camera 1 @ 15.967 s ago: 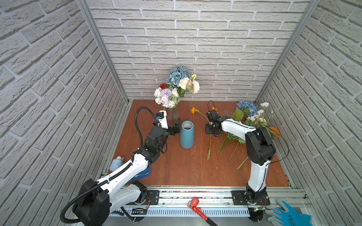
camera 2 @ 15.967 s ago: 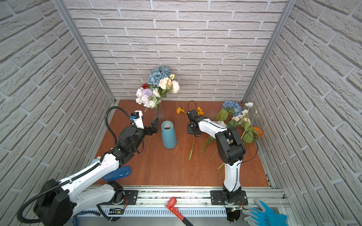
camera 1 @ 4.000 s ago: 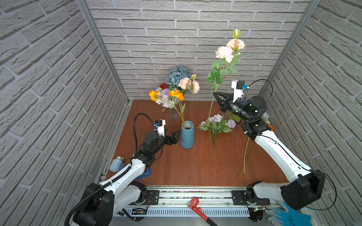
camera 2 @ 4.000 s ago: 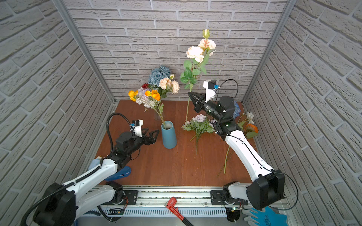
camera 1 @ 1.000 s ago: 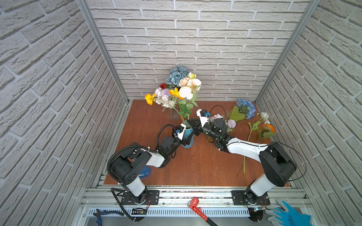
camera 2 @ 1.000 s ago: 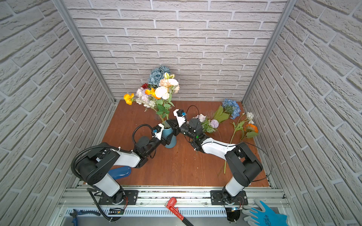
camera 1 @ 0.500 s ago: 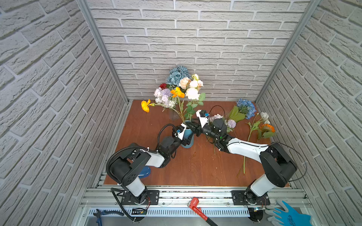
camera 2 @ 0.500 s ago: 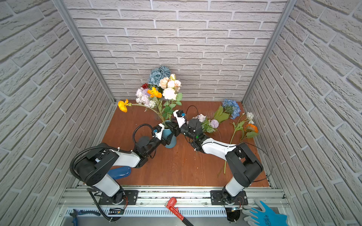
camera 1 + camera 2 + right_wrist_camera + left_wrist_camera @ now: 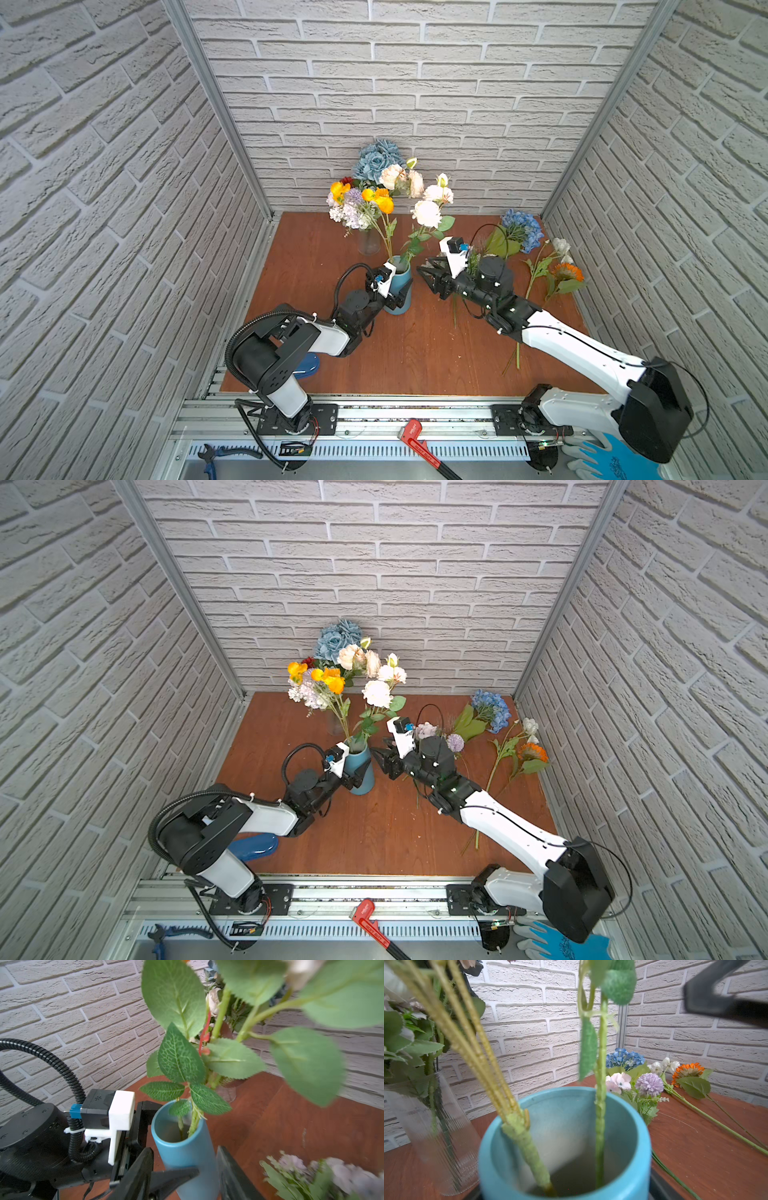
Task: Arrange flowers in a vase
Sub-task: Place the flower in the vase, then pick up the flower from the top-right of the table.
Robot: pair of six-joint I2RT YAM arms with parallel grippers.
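A blue vase (image 9: 401, 286) (image 9: 360, 773) stands mid-table, and my left gripper (image 9: 395, 297) (image 9: 356, 778) is shut on its body. Two flowers stand in it: an orange-headed stem (image 9: 382, 201) (image 9: 332, 680) and a white rose (image 9: 426, 212) (image 9: 376, 693). The left wrist view looks down into the vase's rim (image 9: 641, 1126) at both stems (image 9: 527, 1147). My right gripper (image 9: 424, 266) (image 9: 379, 747) (image 9: 184, 1150) is open just right of the vase and holds nothing. More flowers lie on the table: a blue hydrangea (image 9: 521, 226), a lilac bunch (image 9: 455, 742) and an orange bloom (image 9: 567, 272).
A glass vase (image 9: 369, 243) full of mixed blooms stands at the back, just behind the blue vase. A blue object (image 9: 307, 363) lies at the front left by the left arm's base. Brick walls close in three sides. A red wrench (image 9: 415, 436) lies on the front rail.
My right gripper has opened and let go of the white rose's stem, which now stands in the vase. The orange heads have swung back to the right.
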